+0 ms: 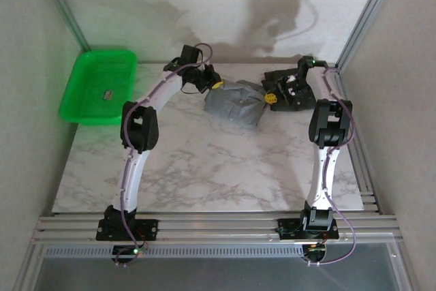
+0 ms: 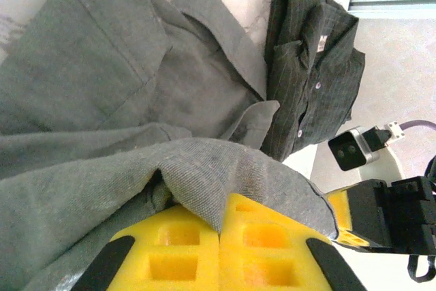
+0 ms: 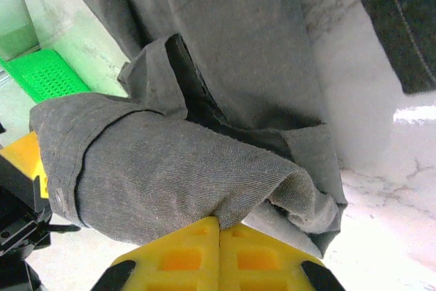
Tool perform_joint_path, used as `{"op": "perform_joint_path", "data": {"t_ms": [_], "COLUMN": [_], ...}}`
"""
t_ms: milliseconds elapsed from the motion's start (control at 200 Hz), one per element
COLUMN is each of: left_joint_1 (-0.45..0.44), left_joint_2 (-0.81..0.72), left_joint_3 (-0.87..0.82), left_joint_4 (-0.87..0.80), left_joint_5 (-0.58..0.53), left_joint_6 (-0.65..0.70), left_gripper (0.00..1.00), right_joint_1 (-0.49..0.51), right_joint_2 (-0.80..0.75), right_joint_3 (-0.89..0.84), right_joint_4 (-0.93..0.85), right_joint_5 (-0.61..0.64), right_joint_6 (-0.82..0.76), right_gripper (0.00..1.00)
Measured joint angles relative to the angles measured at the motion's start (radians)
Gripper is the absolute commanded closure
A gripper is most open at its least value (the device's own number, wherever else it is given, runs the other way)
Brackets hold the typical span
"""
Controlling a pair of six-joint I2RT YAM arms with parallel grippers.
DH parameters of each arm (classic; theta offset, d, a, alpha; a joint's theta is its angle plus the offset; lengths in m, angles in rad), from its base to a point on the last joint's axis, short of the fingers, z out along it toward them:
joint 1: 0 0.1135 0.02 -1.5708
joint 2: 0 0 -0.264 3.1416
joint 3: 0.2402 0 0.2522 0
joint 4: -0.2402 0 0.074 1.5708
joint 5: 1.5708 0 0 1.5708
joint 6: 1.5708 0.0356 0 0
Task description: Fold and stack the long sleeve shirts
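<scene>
The grey long sleeve shirt (image 1: 235, 105) lies bunched on the marble table at the back centre. The darker charcoal shirt (image 1: 291, 90) lies folded just to its right, partly under the right arm. My left gripper (image 1: 215, 84) is at the grey shirt's left edge, and its yellow jaws (image 2: 221, 226) are shut on a fold of grey cloth (image 2: 136, 100). My right gripper (image 1: 270, 97) is at that shirt's right edge, shut (image 3: 219, 223) on another fold of the grey shirt (image 3: 231, 46). The charcoal shirt (image 2: 313, 59) lies collar up beyond it.
A green plastic tray (image 1: 99, 86) overhangs the table's left edge, with a small item inside; its corner (image 3: 48, 76) shows in the right wrist view. Frame posts stand at the back corners. The near half of the marble table (image 1: 218, 168) is bare.
</scene>
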Motion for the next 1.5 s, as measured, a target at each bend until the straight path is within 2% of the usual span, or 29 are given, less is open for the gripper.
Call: {"op": "perform_joint_path", "data": {"t_ms": [120, 185, 275, 345, 395, 445, 480, 525, 611, 711, 741, 791, 911, 1011, 1121, 1296, 1501], "left_joint_1": [0.006, 0.010, 0.016, 0.024, 0.036, 0.050, 0.061, 0.079, 0.118, 0.153, 0.161, 0.164, 0.129, 0.061, -0.016, -0.093, -0.068], "left_joint_2": [0.026, 0.033, 0.041, 0.049, 0.060, 0.081, 0.096, 0.105, 0.098, 0.053, 0.035, 0.001, -0.064, -0.074, -0.051, 0.044, 0.176], "left_joint_3": [0.031, 0.035, 0.036, 0.043, 0.062, 0.110, 0.152, 0.200, 0.263, 0.274, 0.270, 0.251, 0.214, 0.212, 0.208, 0.207, 0.196], "left_joint_4": [0.009, 0.013, 0.030, 0.051, 0.067, 0.070, 0.071, 0.073, 0.077, 0.061, 0.056, 0.046, 0.030, 0.025, 0.027, 0.061, 0.080], "left_joint_5": [0.005, 0.008, 0.014, 0.014, 0.011, 0.006, -0.003, -0.017, -0.055, -0.114, -0.130, -0.150, -0.178, -0.178, -0.153, -0.109, -0.141], "left_joint_6": [-0.005, -0.008, -0.022, -0.041, -0.050, -0.078, -0.089, -0.105, -0.123, -0.105, -0.094, -0.075, -0.004, 0.047, 0.066, 0.063, 0.061], "left_gripper": [1.00, 0.98, 0.67, 0.55, 0.46, 0.20, 0.13, 0.11, 0.10, 0.09, 0.10, 0.16, 0.60, 0.83, 0.99, 1.00, 1.00], "right_joint_1": [0.000, -0.001, -0.002, -0.006, -0.010, -0.014, -0.018, -0.021, -0.029, -0.041, -0.045, -0.050, -0.047, -0.008, 0.064, 0.137, 0.128], "right_joint_2": [0.050, 0.073, 0.107, 0.135, 0.153, 0.174, 0.186, 0.194, 0.193, 0.150, 0.129, 0.089, -0.039, -0.158, -0.227, -0.187, -0.050], "right_joint_3": [0.068, 0.094, 0.129, 0.155, 0.180, 0.220, 0.253, 0.303, 0.404, 0.448, 0.448, 0.430, 0.290, 0.095, -0.100, -0.262, -0.233], "right_joint_4": [-0.001, -0.001, 0.003, 0.015, 0.027, 0.043, 0.056, 0.074, 0.104, 0.153, 0.157, 0.163, 0.161, 0.176, 0.236, 0.357, 0.465], "right_joint_5": [0.001, 0.001, 0.001, 0.002, 0.002, 0.006, 0.011, 0.017, 0.028, 0.046, 0.049, 0.057, 0.069, 0.082, 0.092, 0.099, 0.101], "right_joint_6": [0.001, 0.005, 0.011, 0.027, 0.052, 0.063, 0.077, 0.100, 0.115, 0.129, 0.129, 0.125, 0.084, 0.062, 0.064, 0.106, 0.144], "right_gripper": [0.96, 0.92, 0.79, 0.64, 0.58, 0.53, 0.48, 0.40, 0.33, 0.31, 0.33, 0.42, 0.72, 0.82, 0.89, 0.90, 0.89]}}
